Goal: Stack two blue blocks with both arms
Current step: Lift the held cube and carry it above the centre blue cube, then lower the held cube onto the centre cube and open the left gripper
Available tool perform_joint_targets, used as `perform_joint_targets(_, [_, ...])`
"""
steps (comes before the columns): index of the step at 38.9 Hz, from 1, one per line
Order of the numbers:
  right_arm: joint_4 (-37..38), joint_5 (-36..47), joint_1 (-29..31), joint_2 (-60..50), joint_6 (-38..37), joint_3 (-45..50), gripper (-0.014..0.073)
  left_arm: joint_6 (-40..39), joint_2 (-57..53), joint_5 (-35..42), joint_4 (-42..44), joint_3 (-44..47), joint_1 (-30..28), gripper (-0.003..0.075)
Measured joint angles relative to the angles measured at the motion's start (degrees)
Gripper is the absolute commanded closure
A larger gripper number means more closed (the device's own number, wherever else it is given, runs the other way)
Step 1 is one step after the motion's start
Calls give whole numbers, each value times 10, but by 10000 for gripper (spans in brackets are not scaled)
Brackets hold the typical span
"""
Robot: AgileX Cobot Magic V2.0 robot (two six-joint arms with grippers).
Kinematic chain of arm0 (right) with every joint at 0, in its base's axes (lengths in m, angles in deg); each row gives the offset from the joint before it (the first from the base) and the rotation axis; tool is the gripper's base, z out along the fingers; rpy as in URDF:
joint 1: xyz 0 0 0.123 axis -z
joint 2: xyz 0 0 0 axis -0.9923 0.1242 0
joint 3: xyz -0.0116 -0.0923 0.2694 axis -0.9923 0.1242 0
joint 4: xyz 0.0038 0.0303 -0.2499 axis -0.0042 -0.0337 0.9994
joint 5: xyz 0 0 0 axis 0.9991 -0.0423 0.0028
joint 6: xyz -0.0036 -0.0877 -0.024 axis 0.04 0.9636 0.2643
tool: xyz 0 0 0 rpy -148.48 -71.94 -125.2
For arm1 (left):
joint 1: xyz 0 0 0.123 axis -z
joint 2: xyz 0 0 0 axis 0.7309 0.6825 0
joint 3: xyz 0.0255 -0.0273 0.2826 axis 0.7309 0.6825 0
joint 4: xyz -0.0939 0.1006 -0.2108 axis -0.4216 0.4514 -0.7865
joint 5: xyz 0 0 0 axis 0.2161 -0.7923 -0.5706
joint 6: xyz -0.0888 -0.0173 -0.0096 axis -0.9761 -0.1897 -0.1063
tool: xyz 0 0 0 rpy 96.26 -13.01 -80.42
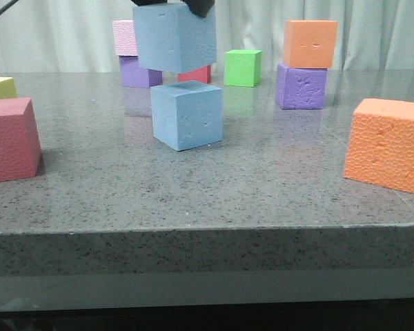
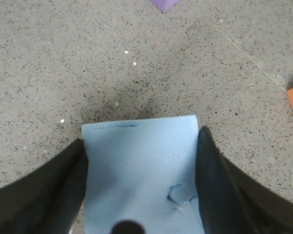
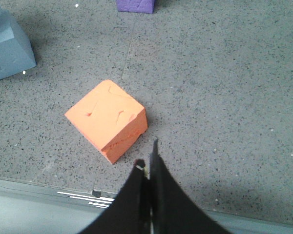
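Grey table [image 1: 276,200]; one blue block [image 1: 187,114] rests on it near the middle; second blue block [image 1: 174,36] hangs above and slightly to the left, no contact, so lift done, lowering and release left; left gripper [image 2: 139,161] clamped on its sides; right gripper [image 3: 147,168] pressed together, empty, above orange block [image 3: 107,119] near the table edge.
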Motion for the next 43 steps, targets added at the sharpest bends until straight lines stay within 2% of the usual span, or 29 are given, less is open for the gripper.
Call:
perform_joint_targets(14, [0, 0, 0, 0, 0, 0, 652, 0, 22, -3, -12, 3, 0, 324])
perform_joint_targets(17, [0, 0, 0, 0, 0, 0, 652, 0, 22, -3, -13, 3, 0, 284])
perform_joint_targets(23, [0, 0, 0, 0, 0, 0, 652, 0, 22, -4, -13, 3, 0, 120])
perform_joint_targets(27, [0, 0, 0, 0, 0, 0, 652, -1, 22, -4, -14, 3, 0, 69])
perform_joint_targets(39, [0, 0, 0, 0, 0, 0, 652, -5, 22, -11, -15, -24, 0, 73])
perform_joint_targets(43, [0, 0, 0, 0, 0, 0, 652, -5, 16, -19, -15, -37, 0, 143])
